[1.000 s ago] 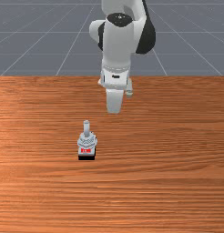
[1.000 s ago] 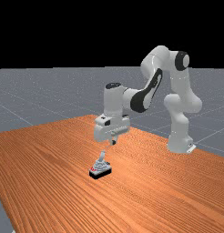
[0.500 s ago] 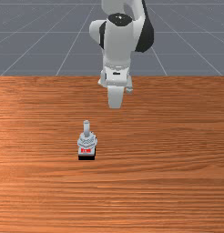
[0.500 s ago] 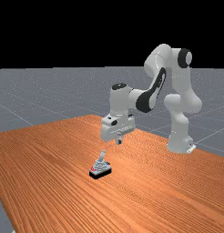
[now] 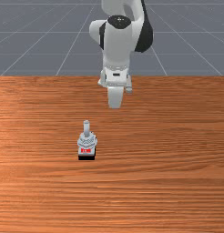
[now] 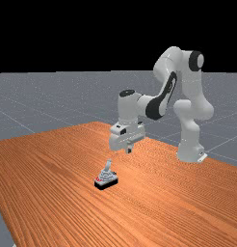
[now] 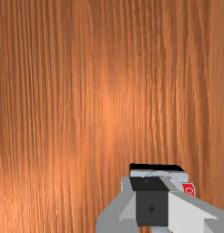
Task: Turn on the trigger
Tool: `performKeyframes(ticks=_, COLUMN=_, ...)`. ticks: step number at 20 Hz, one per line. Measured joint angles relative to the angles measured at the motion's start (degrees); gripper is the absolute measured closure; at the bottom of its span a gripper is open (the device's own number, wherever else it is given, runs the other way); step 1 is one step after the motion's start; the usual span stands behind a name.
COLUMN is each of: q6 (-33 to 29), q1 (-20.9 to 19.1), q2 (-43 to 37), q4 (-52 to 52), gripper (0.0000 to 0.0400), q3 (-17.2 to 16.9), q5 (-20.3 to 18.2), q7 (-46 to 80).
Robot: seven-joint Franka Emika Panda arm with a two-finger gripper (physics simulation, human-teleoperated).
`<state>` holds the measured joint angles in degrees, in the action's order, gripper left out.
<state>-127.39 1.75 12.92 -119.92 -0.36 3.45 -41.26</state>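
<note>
Grey and black, the trigger is sitting on the orange-brown wooden table, left of the middle in the front view. Its black base is resting on the wood at the end nearest that camera, and a red marking is showing just above it. A pale lever is rising from the body, and in the far view it is leaning slightly toward that view's right.

Next along in the far view, the gripper is hanging above the table, higher than the lever and over to the far view's right of it, with open air lying between them. Its two fingers are pressing together at their tips, leaving no real opening, and they are holding nothing. In the wrist view the fingertips are covering part of the trigger, while the black base and the red marking are peeking out around them.

Farther right in the far view, the white and grey arm is bending up and over from the gripper, then coming down to its foot, which is standing by the table's far edge.
</note>
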Motion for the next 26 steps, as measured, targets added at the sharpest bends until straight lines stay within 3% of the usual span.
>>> performKeyframes(ticks=3, q6=-7.26, q1=0.04, q2=-2.92, q4=-5.49, gripper=0.04, q3=-0.11, q5=0.54, q7=0.64)
performKeyframes(ticks=4, q6=-5.45, q1=0.77, q2=-1.73, q4=-4.21, gripper=0.04, q3=-0.59, q5=3.48, q7=3.26)
performKeyframes(ticks=5, q6=-6.94, q1=0.33, q2=-0.87, q4=-4.51, gripper=0.04, q3=-0.35, q5=0.44, q7=3.19)
performKeyframes(ticks=8, q6=-11.98, q1=0.68, q2=3.51, q4=-5.08, gripper=0.04, q3=-0.78, q5=0.43, q7=5.59)
performKeyframes(ticks=9, q6=-13.01, q1=-2.76, q2=4.93, q4=-5.2, gripper=0.04, q3=2.39, q5=-6.54, q7=-5.06)
performKeyframes(ticks=10, q6=-13.94, q1=0.73, q2=5.7, q4=-5.31, gripper=0.04, q3=-0.94, q5=-0.32, q7=6.94)
performKeyframes(ticks=14, q6=-13.57, q1=-1.54, q2=6.38, q4=-4.76, gripper=0.04, q3=-3.74, q5=-2.52, q7=10.43)
performKeyframes(ticks=16, q6=-13.86, q1=-4.19, q2=6.51, q4=-4.56, gripper=0.04, q3=-3.45, q5=-1.44, q7=1.45)
performKeyframes(ticks=17, q6=-13.95, q1=-5.73, q2=6.56, q4=-4.55, gripper=0.04, q3=-2.34, q5=-2.77, q7=-3.61)
performKeyframes(ticks=20, q6=-14.43, q1=-5.26, q2=6.45, q4=-4.87, gripper=0.04, q3=-2.54, q5=-0.69, q7=-4.42)
performKeyframes(ticks=26, q6=-14.22, q1=-4.45, q2=6.52, q4=-4.77, gripper=0.04, q3=-3.09, q5=-1.39, q7=-0.03)
